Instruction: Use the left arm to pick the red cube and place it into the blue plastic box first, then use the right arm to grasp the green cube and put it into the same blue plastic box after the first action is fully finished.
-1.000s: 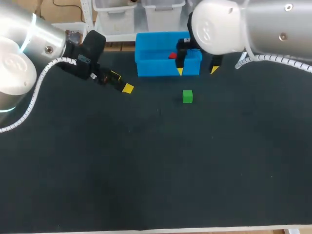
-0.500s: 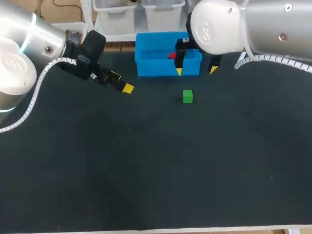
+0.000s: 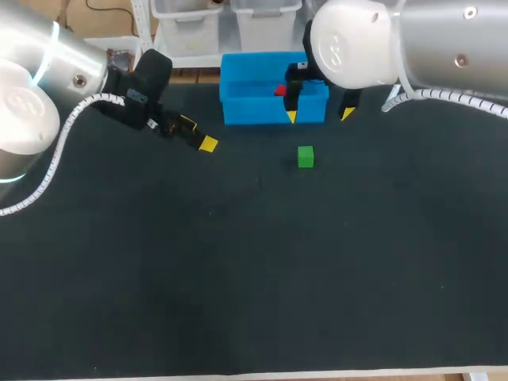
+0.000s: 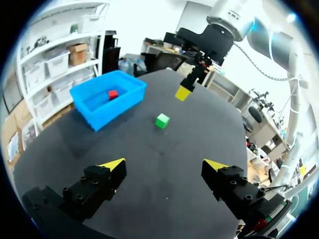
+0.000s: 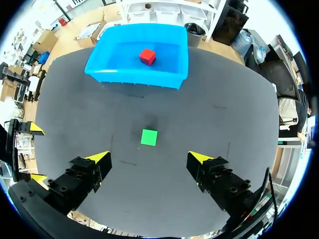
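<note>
— Fingers first: how do they stand?

— Both pairs are spread wide and hold nothing. On my right gripper (image 5: 149, 156) the two yellow tips stand apart with bare table (image 5: 149, 199) between them. My left gripper (image 4: 165, 164) is the same, parked at the upper left of the head view.

— And the green cube?

— The green cube (image 5: 148, 137) lies flat on the table, just ahead of the right fingers and centred on the gap between them. In the head view it sits in the upper middle, a little below and left of the right gripper and well apart from the left one, so the right arm is plainly the nearer. Being a cube, it has no long axis. Its sides look about square to the line of the fingers, so I judge the wrist needs no turn, only a drop.

— Farther out?

— The blue plastic box (image 5: 137, 79) stands beyond the cube, at the top middle of the head view, with the red cube (image 5: 147, 56) resting inside it. The first half looks done to me, and the green cube comes next.
</note>
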`<state>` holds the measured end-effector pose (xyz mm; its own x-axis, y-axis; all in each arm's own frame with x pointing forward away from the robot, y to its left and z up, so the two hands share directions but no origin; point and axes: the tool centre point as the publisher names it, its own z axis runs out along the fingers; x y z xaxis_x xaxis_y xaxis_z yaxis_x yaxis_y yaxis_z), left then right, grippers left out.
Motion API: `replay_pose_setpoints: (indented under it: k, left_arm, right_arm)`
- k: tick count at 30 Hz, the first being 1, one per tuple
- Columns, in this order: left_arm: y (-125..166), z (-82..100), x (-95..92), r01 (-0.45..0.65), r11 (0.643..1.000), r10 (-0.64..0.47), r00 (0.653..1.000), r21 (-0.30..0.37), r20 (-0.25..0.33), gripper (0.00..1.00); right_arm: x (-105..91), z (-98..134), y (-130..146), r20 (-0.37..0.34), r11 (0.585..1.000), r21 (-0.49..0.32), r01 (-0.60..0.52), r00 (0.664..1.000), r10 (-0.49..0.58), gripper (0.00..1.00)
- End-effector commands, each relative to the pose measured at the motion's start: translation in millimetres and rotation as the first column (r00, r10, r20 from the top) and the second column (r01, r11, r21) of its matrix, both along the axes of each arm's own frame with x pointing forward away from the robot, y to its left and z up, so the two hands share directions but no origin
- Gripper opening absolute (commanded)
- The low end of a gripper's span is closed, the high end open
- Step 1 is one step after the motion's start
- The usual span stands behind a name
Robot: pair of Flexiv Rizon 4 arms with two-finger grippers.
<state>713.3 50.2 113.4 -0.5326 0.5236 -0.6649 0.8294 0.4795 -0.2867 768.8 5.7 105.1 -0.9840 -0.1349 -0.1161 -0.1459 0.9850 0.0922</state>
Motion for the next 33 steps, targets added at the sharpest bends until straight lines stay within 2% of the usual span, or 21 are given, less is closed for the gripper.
replay_pose_setpoints:
  k: [1, 16, 20, 33]
  left_arm:
    - [0.9, -1.2, -0.5, 0.001, 1.000, -0.001, 1.000, -0.006, 0.005, 1.00]
    - [0.9, -1.2, -0.5, 0.001, 1.000, -0.001, 1.000, -0.006, 0.005, 1.00]
    - [0.9, -1.2, -0.5, 0.001, 1.000, -0.001, 1.000, -0.006, 0.005, 1.00]
    - [0.9, -1.2, -0.5, 0.001, 1.000, -0.001, 1.000, -0.006, 0.005, 1.00]
  right_arm:
    - [-0.9, 0.1, 0.0, 0.002, 1.000, -0.002, 0.003, 1.000, -0.003, 1.00]
    - [-1.5, -0.5, -3.0, -0.008, 0.999, -0.039, 0.018, 1.000, -0.019, 1.00]
    - [-0.9, -5.3, 1.0, -0.019, 0.997, -0.071, 0.020, 1.000, -0.022, 1.00]
    - [-2.1, -29.1, 11.5, -0.044, 0.995, -0.095, 0.021, 0.999, -0.025, 1.00]
